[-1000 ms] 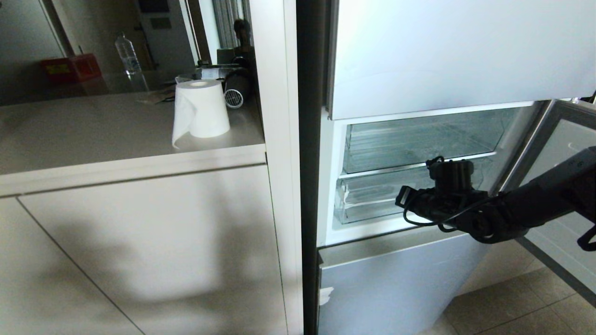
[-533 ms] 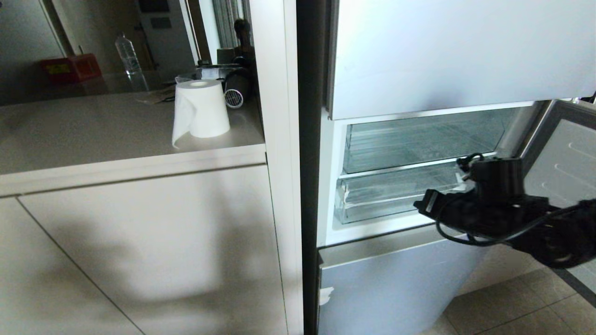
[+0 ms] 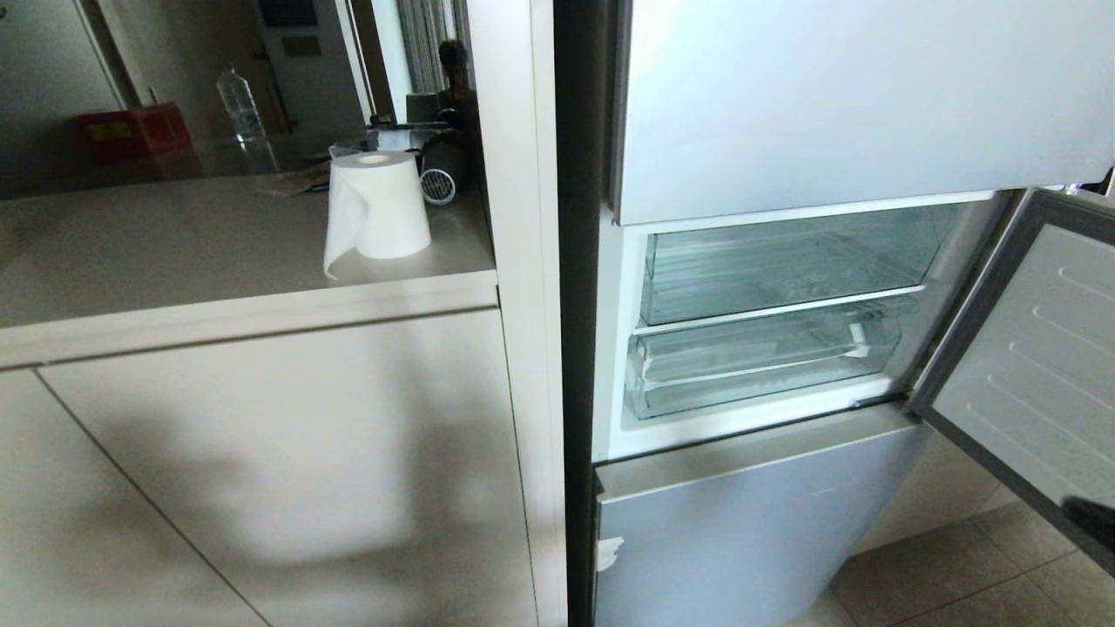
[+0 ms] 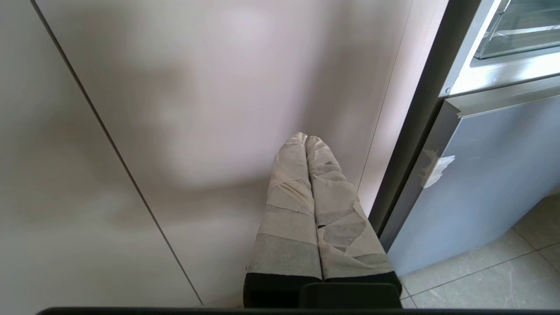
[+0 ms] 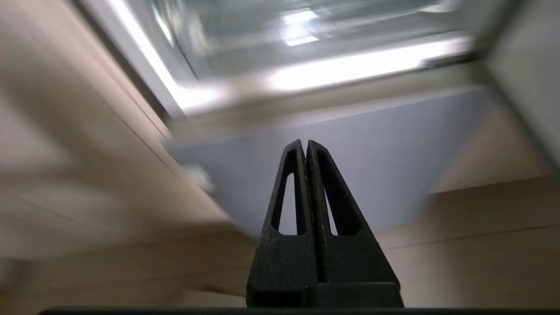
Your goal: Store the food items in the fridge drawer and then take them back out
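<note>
Where the right arm reached across the open fridge a second ago, the head view now shows the compartment unobstructed, with only a dark sliver at the frame's lower right corner. The right gripper (image 5: 307, 144) appears only in its own wrist view, fingers clenched together and empty, aimed at the blue-grey lower panel (image 5: 350, 144) under the lit opening. The left gripper (image 4: 306, 138), taped fingers (image 4: 288, 192) pressed shut on nothing, hangs before the beige cabinet front (image 4: 197, 87) beside the fridge. Beyond, the fridge drawer (image 3: 749, 370) sits pushed in under the clear upper bin (image 3: 784, 261); no food items show. The fridge door (image 3: 1028, 366) stands open. A paper roll (image 3: 376, 205) stands near the worktop's (image 3: 174, 252) front edge.
</note>
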{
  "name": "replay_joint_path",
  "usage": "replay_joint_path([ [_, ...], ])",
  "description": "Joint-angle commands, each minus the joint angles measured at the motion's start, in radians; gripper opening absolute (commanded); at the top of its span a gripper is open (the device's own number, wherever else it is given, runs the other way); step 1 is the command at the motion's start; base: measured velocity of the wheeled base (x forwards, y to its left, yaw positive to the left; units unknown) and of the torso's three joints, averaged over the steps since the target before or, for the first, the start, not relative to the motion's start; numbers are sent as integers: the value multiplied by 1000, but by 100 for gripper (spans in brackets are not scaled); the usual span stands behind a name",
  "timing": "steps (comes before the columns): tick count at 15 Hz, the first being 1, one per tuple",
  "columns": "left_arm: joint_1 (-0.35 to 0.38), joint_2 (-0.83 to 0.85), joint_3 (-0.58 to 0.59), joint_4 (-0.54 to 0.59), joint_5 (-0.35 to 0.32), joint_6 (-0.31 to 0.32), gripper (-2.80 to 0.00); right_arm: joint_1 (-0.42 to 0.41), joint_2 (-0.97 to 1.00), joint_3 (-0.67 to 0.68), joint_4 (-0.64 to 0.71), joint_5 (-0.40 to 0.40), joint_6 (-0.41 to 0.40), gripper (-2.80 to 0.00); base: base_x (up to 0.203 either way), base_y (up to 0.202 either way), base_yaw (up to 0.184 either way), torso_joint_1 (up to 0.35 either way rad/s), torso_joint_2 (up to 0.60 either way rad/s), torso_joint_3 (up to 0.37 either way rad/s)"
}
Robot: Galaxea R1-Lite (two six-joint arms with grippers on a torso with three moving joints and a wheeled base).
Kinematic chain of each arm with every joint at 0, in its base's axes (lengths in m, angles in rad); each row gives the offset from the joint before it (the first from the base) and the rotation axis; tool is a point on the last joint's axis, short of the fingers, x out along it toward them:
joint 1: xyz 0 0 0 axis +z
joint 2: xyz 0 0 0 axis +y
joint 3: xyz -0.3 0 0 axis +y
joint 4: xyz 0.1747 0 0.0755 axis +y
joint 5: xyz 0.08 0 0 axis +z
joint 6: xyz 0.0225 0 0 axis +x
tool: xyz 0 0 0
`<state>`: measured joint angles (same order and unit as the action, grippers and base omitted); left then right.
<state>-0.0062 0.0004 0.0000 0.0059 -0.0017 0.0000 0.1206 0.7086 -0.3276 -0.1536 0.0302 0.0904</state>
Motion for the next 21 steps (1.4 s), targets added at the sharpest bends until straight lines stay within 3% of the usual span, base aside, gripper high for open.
replay_joint_path([
  [1,0,0,0,0,0,0,-280,-38,-388,141,52,2,-75,-280,0,0,0,0,0,0],
  [3,0,-2,0,0,0,1,-280,-74,-614,229,98,6,-132,-280,0,0,0,0,0,0],
  [5,0,0,0,0,0,-2,-280,-100,-712,289,132,1,-150,-280,0,0,0,0,0,0],
  [10,0,0,0,0,0,-2,-280,-121,-709,329,157,-29,-93,-280,0,0,0,0,0,0],
  [15,0,0,0,0,0,-2,-280,-121,-709,329,155,-29,-95,-280,0,0,0,0,0,0],
  [21,0,0,0,0,0,-2,-280,-121,-709,329,155,-29,-93,-280,-1,6,-150,5,5,3],
])
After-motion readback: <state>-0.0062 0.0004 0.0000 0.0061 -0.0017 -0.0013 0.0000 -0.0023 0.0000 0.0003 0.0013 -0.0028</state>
